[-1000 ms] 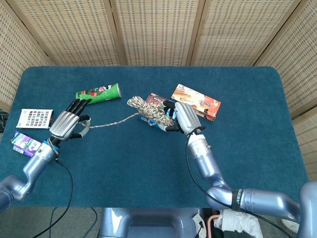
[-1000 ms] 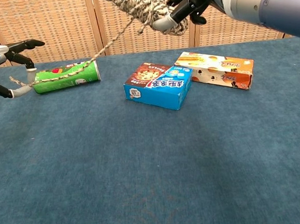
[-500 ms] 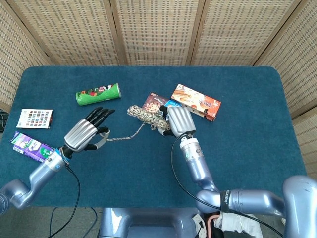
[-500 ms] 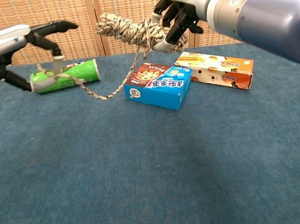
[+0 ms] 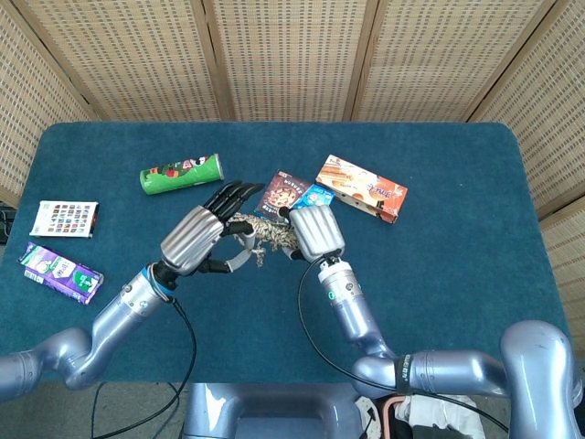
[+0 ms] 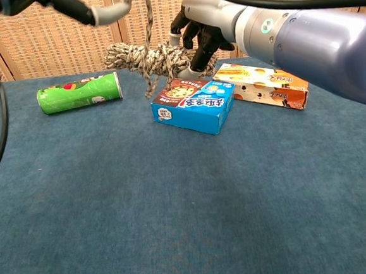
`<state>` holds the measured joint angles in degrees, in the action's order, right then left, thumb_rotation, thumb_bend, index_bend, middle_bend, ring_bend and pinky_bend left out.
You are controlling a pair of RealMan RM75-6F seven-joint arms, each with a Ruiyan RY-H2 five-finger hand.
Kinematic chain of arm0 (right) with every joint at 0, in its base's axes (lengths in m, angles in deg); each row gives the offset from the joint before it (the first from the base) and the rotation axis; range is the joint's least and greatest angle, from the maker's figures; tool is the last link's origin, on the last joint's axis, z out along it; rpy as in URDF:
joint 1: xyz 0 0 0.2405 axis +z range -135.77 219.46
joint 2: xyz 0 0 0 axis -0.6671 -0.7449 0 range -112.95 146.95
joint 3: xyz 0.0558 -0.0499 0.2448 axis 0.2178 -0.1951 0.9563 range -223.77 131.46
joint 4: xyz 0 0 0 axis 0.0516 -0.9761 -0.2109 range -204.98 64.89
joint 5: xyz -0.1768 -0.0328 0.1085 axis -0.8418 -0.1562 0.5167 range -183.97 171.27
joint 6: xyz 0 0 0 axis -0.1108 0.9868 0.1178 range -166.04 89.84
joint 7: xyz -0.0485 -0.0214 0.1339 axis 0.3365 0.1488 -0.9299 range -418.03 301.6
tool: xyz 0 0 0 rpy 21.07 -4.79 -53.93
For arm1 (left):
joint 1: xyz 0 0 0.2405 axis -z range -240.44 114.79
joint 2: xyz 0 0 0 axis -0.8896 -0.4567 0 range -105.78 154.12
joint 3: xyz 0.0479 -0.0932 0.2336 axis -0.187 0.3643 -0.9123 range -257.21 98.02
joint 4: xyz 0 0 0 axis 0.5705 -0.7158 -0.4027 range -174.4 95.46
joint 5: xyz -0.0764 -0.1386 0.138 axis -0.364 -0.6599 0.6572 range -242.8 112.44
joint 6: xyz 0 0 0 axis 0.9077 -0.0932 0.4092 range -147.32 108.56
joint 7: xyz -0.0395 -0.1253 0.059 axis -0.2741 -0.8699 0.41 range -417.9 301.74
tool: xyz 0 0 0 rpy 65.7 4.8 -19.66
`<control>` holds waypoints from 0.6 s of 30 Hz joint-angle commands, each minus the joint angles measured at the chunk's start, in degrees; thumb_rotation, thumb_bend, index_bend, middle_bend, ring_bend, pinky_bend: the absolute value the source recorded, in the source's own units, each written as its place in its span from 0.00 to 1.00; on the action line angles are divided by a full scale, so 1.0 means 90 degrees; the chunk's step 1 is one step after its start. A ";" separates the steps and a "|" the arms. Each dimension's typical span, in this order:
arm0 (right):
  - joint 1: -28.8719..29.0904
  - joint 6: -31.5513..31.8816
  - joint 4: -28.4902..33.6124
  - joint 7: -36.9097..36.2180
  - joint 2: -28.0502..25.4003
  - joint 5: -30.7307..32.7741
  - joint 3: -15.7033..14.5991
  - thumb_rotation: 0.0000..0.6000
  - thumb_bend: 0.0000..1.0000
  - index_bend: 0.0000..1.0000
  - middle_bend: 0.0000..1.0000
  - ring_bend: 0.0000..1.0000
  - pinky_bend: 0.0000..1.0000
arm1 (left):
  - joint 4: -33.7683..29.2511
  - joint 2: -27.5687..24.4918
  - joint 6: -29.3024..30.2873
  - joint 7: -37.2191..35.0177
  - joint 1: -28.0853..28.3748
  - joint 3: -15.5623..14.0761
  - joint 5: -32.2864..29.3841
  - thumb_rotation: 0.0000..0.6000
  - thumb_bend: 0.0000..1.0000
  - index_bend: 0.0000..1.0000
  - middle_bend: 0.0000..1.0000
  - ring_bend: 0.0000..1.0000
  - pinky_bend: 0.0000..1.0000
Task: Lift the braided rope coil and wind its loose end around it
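Braided rope, mottled tan and grey, is what we see held above the blue cloth-covered table [image 6: 114, 231]. Our right hand [image 5: 313, 231] clenches one end of the rope coil [image 6: 145, 57], keeping it in the air. Just to the left of it, our left hand [image 5: 203, 238] pinches the loose end [image 6: 147, 32], which runs up from the coil to its fingers [image 6: 107, 13]. Under the right hand lies a blue biscuit box [image 6: 195, 105], with an orange box [image 6: 264, 85] beyond it to the right. Well to the left of the coil lies a green can [image 6: 79, 93] on its side.
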<state>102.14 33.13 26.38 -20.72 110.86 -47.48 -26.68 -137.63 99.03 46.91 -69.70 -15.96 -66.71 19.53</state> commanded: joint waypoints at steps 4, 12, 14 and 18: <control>-0.0101 -0.0355 0.0015 -0.0197 -0.0232 -0.0514 -0.0239 1.00 0.88 0.67 0.77 0.58 0.86 | -0.0167 0.0255 -0.0350 -0.0157 0.0261 0.0699 -0.1119 1.00 0.55 0.82 0.00 0.00 0.00; -0.0287 -0.1098 0.0052 -0.1251 -0.0662 -0.1705 -0.0507 1.00 0.88 0.67 0.77 0.58 0.86 | 0.0222 0.0452 -0.0601 -0.0044 0.0455 0.1071 -0.1918 1.00 0.55 0.82 0.00 0.00 0.00; -0.0355 -0.1275 0.0098 -0.1826 -0.0724 -0.2057 -0.0492 1.00 0.88 0.67 0.77 0.58 0.86 | 0.0404 0.0583 -0.0700 -0.0044 0.0514 0.1142 -0.2199 1.00 0.55 0.82 0.00 0.00 0.00; -0.0454 -0.1382 0.0024 -0.2564 -0.0759 -0.2577 -0.0472 1.00 0.88 0.67 0.77 0.58 0.86 | 0.0626 0.0731 -0.0785 -0.0107 0.0537 0.1210 -0.2477 1.00 0.55 0.82 0.00 0.00 0.00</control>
<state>99.05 22.23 26.85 -39.18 104.79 -66.91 -30.82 -132.75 104.98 40.34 -70.42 -11.35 -56.23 -1.97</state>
